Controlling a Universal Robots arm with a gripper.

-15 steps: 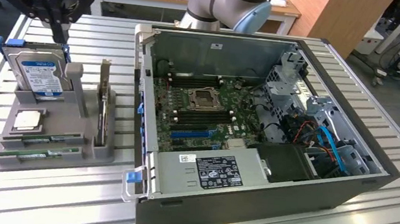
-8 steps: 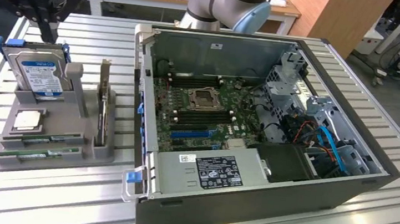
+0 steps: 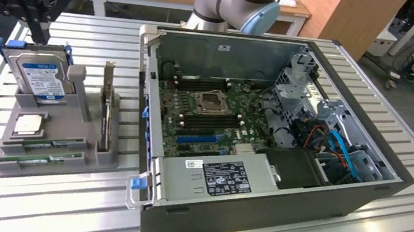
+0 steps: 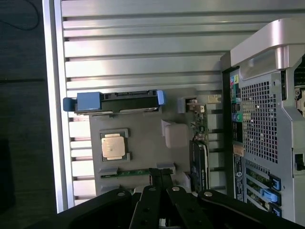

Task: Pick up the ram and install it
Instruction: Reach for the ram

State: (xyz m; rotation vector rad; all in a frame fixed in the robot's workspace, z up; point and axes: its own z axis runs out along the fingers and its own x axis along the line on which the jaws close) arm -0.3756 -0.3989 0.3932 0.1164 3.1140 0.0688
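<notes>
Ok, gripper (image 3: 44,37) hangs over the far end of the grey holder (image 3: 71,162), above the hard drive (image 3: 40,75). Claw is pressed together with nothing in it (on the wrist cam the gripper (image 4: 159,175) shows its tips meeting as one dark bar).

Ram (image 3: 44,145) lies flat in a slot near the front of the holder, just beside the CPU (image 3: 29,125), with a second stick (image 3: 39,160) in the next slot forward. Gripper is well apart from both. Wrist cam shows the ram (image 4: 133,172) as a green strip running under the fingertips, next to the CPU (image 4: 113,146).

Expansion card (image 3: 106,105) stands upright on the holder's side nearest the PC case (image 3: 273,218). Case is open, motherboard (image 3: 207,110) exposed. All of it sits on the slatted metal table (image 3: 43,208).
</notes>
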